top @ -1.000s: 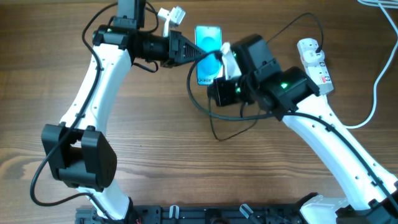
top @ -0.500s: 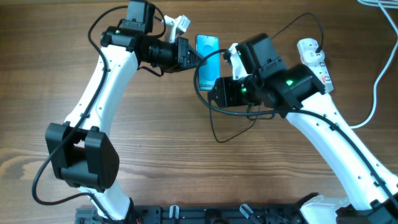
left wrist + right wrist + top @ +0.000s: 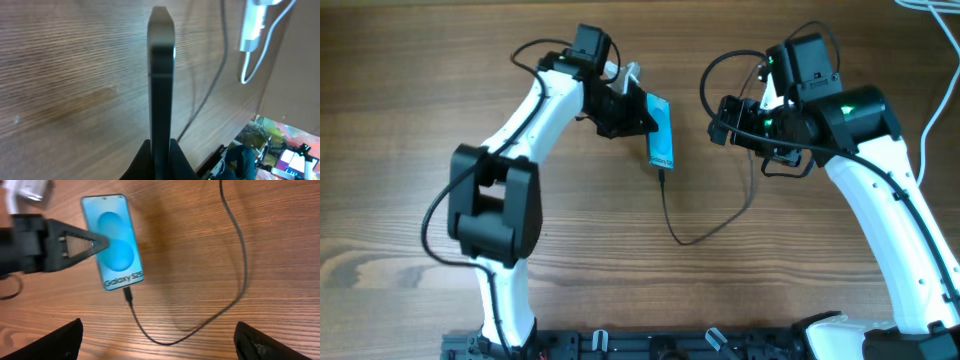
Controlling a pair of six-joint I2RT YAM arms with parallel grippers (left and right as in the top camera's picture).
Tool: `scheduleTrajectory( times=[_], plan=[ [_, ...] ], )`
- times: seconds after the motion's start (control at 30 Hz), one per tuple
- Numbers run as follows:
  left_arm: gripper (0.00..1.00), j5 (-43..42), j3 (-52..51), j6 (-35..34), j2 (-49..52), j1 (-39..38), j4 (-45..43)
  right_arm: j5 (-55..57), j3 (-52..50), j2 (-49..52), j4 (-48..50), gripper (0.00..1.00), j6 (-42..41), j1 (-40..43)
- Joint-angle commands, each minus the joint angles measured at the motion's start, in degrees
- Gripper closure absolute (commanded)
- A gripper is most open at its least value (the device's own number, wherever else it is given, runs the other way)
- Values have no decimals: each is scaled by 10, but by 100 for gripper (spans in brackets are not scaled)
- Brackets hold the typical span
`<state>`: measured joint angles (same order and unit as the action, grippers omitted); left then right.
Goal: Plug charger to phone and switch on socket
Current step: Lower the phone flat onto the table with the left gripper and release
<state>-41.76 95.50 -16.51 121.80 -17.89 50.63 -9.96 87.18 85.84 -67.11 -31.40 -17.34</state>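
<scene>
The phone has a turquoise screen and is held in the air above the table, with my left gripper shut on its side. In the left wrist view the phone appears edge-on between the fingers of the left gripper. The charger is a thin black cable, and its plug tip sits at the phone's bottom end. My right gripper hangs open and empty above the cable loop, to the right of the phone. In the overhead view my right arm hides the socket. A white shape that looks like the socket shows in the left wrist view.
The charger cable loops over the wooden table toward the front, then runs back up under my right arm. A white cord trails along the right edge. The arm bases stand at the front edge.
My right gripper has opened, let go of the charger and drawn back to the right. The left arm has moved down while keeping hold of the phone.
</scene>
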Motion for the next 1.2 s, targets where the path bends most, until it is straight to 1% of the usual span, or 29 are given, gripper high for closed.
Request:
scheduleTrajectory(
  times=[0.0,0.1,0.27,0.5,0.57,0.7,0.9,1.03,1.07,1.13,1.17],
  plan=[
    [96,-11,0,-8,32,-20,-24,12,4,-9,0,3,8,1],
    [96,-14,0,-20,52,-31,-49,12,-10,-9,2,3,8,1],
    [96,-25,0,-20,68,-50,-82,12,-24,-9,10,3,8,1],
    [96,-24,0,-20,87,-51,-92,12,-24,-9,19,2,10,1],
    [92,10,0,-20,87,-51,-92,12,-24,-9,19,2,10,1],
    [89,20,0,-20,87,-51,-93,11,-24,-9,18,1,10,1],
    [77,76,0,-20,87,-51,-86,10,-24,-9,15,0,10,1],
    [75,82,0,-21,87,-51,-86,10,-24,-9,15,0,13,1],
    [72,83,0,-20,87,-51,-85,10,-24,-9,14,1,13,1],
    [61,84,0,-20,87,-50,-82,10,-24,-9,12,1,14,1],
    [57,84,0,-20,87,-49,-79,10,-24,-9,10,0,14,1]
  ],
)
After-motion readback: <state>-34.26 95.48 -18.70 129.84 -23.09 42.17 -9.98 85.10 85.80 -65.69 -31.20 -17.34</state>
